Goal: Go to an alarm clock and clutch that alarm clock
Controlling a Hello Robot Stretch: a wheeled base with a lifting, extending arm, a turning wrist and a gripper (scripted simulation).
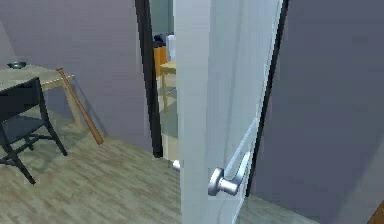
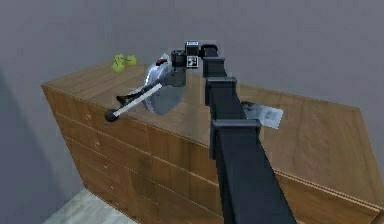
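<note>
In the arm side view the dark arm reaches out over a wooden dresser. Past its two white marker squares, the gripper points down toward the view's left, above the dresser top. A round silvery-grey thing, shaped like a clock face, sits right at the gripper's body. The dresser top lies behind it, so I cannot tell whether the gripper holds anything. A small yellow-green thing rests near the dresser's far edge.
A flat pale item lies on the dresser beside the arm. In the forward view a white door with a lever handle stands ajar close ahead. A wooden bat leans on the wall, by a table and dark chair.
</note>
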